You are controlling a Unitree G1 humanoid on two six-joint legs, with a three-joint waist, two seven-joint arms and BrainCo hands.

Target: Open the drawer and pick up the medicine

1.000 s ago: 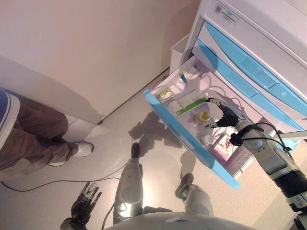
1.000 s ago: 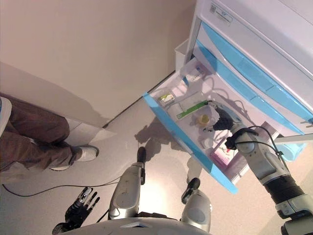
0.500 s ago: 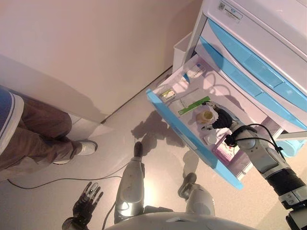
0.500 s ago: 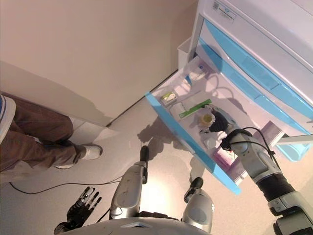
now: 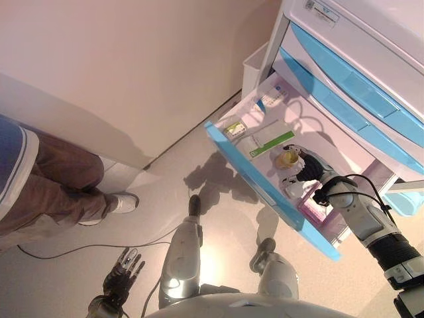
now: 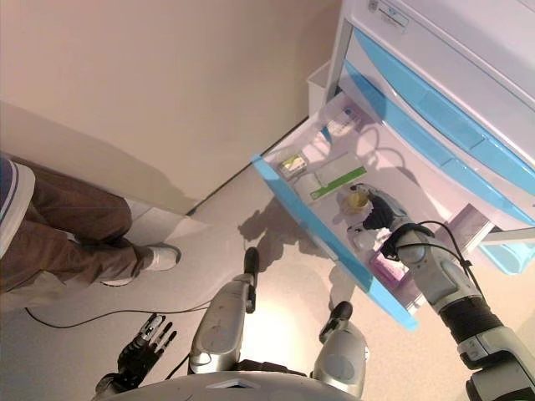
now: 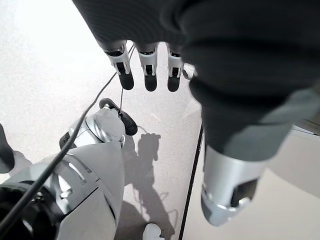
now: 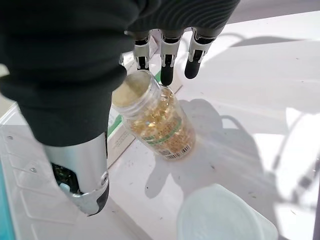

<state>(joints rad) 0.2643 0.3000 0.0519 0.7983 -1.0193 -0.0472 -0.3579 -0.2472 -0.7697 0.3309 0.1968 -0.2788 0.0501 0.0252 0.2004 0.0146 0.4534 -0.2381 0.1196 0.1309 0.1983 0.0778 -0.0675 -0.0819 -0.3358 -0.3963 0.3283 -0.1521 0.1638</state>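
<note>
The cart's lowest drawer [image 5: 246, 173], with a blue front, stands pulled open. A clear medicine bottle [image 8: 156, 118] of yellow capsules with a pale cap stands upright on the drawer floor; it also shows in the left eye view [image 5: 286, 159]. My right hand [image 5: 307, 169] hangs just over it, open. Its fingers [image 8: 168, 69] reach past the cap end and its thumb [image 8: 80, 175] stands on the other side, with no grip on the bottle. My left hand [image 5: 120, 281] hangs open low by the floor, its fingers [image 7: 146, 66] straight.
The drawer also holds a green-and-white box [image 5: 269, 142], a small box [image 5: 233, 128], a white round lid [image 8: 220, 216] and a pink box [image 5: 311, 209]. Closed blue drawers [image 5: 351, 86] stand above. A white bin [image 5: 256, 62] is beside the cart. A person's legs [image 5: 53, 192] stand at the left.
My right hand has moved in over the bottle, so its fingers and thumb now straddle it. The camera has shifted slightly. The left hand stays idle.
</note>
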